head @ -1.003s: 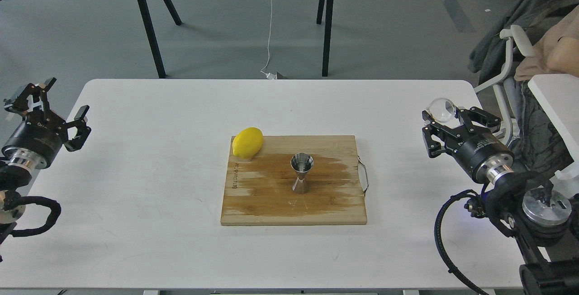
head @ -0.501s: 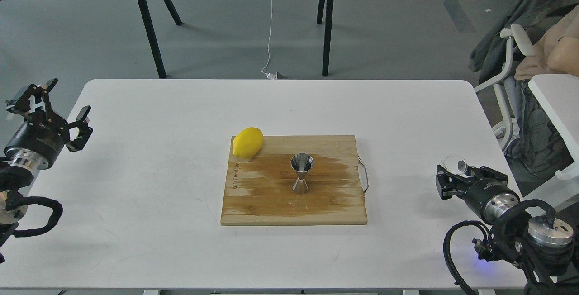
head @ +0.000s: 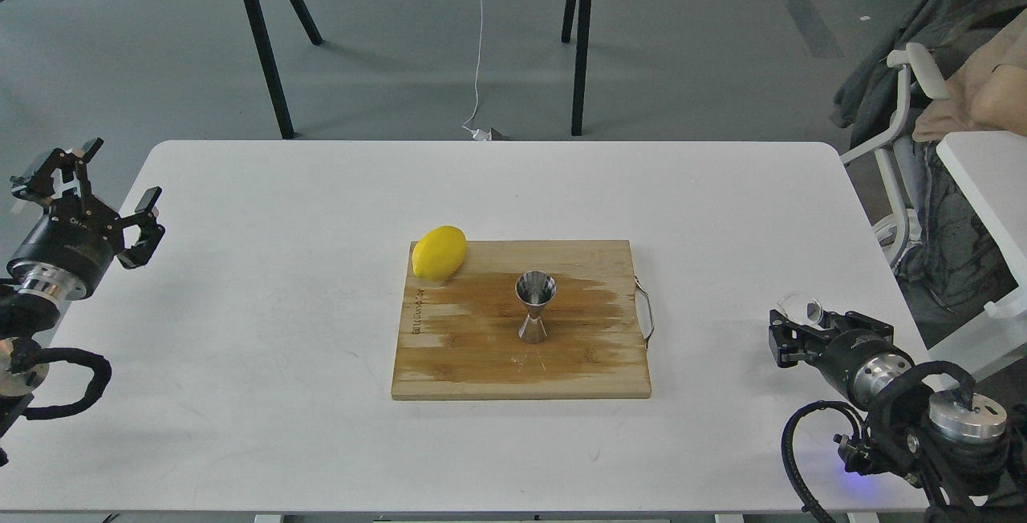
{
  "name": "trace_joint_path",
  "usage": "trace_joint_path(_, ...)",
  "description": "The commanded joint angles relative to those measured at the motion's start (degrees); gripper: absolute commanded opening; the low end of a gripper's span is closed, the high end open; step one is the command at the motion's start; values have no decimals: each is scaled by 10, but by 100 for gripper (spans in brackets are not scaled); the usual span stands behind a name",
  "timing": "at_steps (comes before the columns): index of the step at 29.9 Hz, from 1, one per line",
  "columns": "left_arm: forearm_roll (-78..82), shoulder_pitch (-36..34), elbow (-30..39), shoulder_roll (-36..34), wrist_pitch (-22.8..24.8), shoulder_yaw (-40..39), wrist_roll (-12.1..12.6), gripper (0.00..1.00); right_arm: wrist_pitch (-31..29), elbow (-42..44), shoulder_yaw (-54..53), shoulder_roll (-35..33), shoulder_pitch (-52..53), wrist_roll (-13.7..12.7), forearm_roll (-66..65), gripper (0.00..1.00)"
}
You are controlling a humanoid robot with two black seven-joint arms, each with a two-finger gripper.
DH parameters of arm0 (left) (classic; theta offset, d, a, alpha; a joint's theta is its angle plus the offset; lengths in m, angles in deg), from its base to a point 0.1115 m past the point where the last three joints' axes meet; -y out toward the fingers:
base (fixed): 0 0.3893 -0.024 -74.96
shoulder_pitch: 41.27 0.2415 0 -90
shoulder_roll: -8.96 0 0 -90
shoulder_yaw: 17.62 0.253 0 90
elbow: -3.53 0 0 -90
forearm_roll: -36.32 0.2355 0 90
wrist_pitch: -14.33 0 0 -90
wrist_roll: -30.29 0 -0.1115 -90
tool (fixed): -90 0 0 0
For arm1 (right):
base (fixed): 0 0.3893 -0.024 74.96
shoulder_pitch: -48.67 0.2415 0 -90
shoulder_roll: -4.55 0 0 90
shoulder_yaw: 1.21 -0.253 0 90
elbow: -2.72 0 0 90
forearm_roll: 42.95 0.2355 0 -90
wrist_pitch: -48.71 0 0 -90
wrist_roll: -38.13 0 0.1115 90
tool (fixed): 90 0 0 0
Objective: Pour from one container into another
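Note:
The steel hourglass jigger [head: 535,308] stands upright in the middle of a wooden cutting board [head: 586,362]. Low over the table's near right corner, my right gripper [head: 804,324] is shut on the small clear glass cup [head: 802,309], which shows just above the fingers. It is far to the right of the jigger. Whether anything is in the cup cannot be made out. My left gripper [head: 120,172] hangs open at the table's left edge, holding nothing.
A yellow lemon [head: 439,252] lies on the board's far left corner. The board has a wet dark patch and a metal handle [head: 646,313] on its right side. The white table [head: 281,306] carries everything. A chair and a second white table stand off to the right.
My right arm has dropped and drawn back toward the table's near right corner, carrying the glass cup with it. The left arm has barely shifted. Jigger, lemon and board are unmoved.

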Motion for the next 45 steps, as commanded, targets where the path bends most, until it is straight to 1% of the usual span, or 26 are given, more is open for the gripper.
trace_joint_path(1, 0, 0, 0, 0, 0, 0, 0, 87, -1, 3, 5, 0, 2, 1, -1, 45)
trace_joint_path(9, 0, 1, 0, 0, 0, 1, 0, 87, -4, 19, 6, 0, 2, 0, -1, 48)
trace_joint_path(16, 0, 1, 0, 2, 0, 1, 0, 87, -3, 18, 6, 0, 2, 0, 0, 57)
trace_joint_path(18, 0, 1, 0, 1, 0, 1, 0, 87, -2, 18, 7, 0, 2, 0, 0, 63)
trace_joint_path(25, 0, 1, 0, 0, 0, 1, 0, 87, -2, 16, 7, 0, 2, 0, 0, 75)
trace_joint_path(31, 0, 1, 0, 1, 0, 1, 0, 87, -1, 11, 9, 0, 3, -1, 1, 93)
trace_joint_path(33, 0, 1, 0, 1, 0, 1, 0, 87, -1, 9, 14, -1, 3, -1, 2, 94)
trace_joint_path(37, 0, 2, 0, 2, 0, 1, 0, 87, -1, -28, 13, -10, -1, -2, 1, 95)
trace_joint_path(41, 0, 1, 0, 2, 0, 1, 0, 87, -4, -79, 14, -47, -2, -5, 1, 95)
trace_joint_path(43, 0, 2, 0, 1, 0, 2, 0, 87, -14, -97, 12, -64, -1, -18, -1, 96)
trace_joint_path(45, 1, 2, 0, 1, 0, 3, 0, 87, -49, -104, 12, -82, 9, -35, -10, 97)
